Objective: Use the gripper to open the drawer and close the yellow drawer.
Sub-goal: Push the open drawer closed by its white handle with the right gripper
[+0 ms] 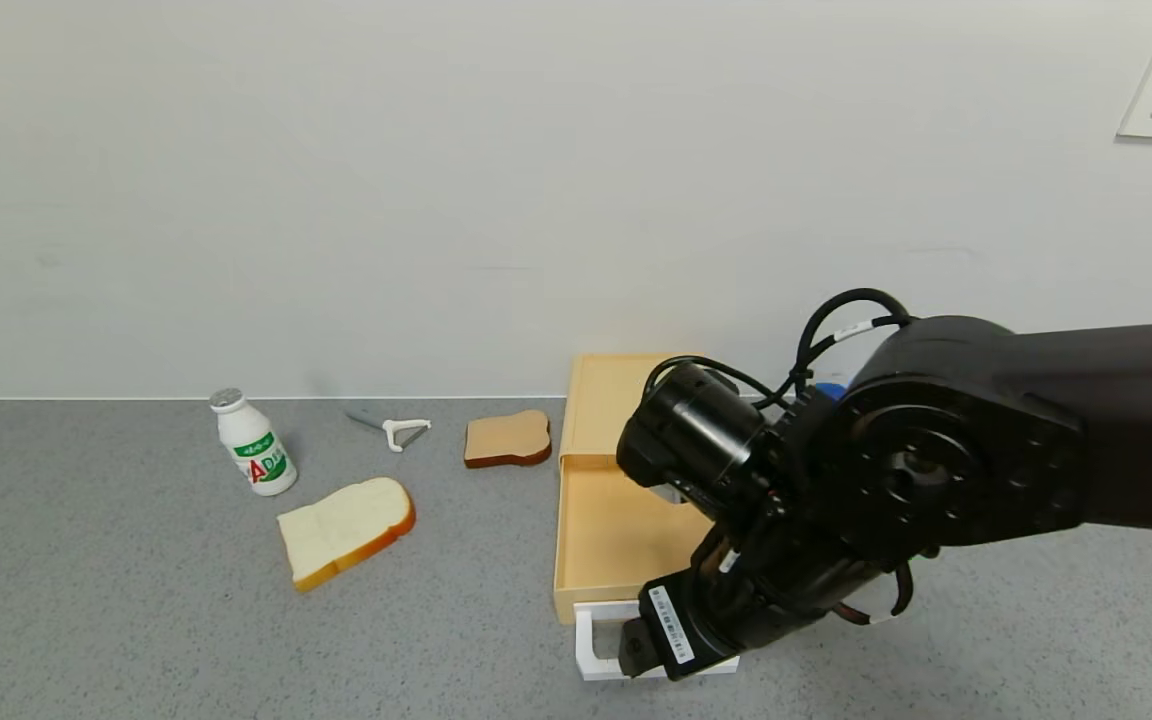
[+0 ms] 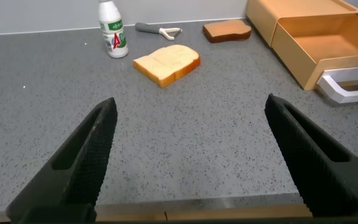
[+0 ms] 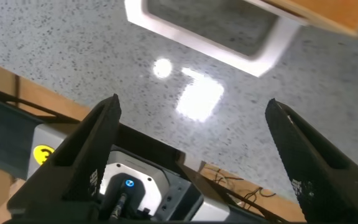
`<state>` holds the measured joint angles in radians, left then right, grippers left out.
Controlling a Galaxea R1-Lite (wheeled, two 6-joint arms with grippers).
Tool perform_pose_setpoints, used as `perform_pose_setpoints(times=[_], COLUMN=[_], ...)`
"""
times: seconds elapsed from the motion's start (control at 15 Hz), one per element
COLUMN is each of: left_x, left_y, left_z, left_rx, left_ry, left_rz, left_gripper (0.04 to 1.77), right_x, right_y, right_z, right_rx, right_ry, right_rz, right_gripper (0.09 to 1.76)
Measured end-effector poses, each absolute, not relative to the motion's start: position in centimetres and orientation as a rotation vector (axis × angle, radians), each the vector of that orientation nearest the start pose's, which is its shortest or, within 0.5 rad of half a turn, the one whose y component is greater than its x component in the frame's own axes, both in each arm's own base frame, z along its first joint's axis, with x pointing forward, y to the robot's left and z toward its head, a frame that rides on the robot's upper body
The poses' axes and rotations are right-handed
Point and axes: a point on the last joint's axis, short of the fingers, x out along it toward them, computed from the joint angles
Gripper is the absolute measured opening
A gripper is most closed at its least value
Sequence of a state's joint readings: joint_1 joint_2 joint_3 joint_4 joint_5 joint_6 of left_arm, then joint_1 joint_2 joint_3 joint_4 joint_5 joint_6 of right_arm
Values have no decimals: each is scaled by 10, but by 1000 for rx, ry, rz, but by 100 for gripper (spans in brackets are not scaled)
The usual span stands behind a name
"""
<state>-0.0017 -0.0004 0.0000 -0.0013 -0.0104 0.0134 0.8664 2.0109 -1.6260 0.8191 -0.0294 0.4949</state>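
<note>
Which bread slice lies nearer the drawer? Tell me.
The dark brown slice, lying right beside the yellow box. The pale slice with the orange crust lies farther left, nearer the milk bottle.

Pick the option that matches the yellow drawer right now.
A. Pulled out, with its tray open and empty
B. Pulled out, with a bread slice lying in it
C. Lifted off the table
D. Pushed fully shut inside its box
A: the drawer sticks out of its box toward the robot, its bare floor showing, and the white handle sits by the right gripper, whose jaws are open.
</note>
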Motion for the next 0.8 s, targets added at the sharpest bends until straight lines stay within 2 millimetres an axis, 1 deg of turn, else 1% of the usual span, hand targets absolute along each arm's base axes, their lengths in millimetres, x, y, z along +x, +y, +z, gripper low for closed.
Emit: perform_pose_setpoints(times=[0.27,0.47,0.6,0.8], left_x=[-23,-23,-23,-23], left_y=[0,0,0,0], left_z=[76,76,76,76], left_rx=[13,14,13,14], left_ry=[-2,-2,-2,-2], left_rz=[-12,-12,-13,-13], left_gripper=[172,172,172,172], right_x=[216,217,214,211], right_y=[241,213,197,180], right_z=[197,205,211,217], right_rx=[-81,-11,41,76], right_ry=[1173,1070,1035,1003], right_rz=[417,438,489,534], right_gripper=[171,171,171,171])
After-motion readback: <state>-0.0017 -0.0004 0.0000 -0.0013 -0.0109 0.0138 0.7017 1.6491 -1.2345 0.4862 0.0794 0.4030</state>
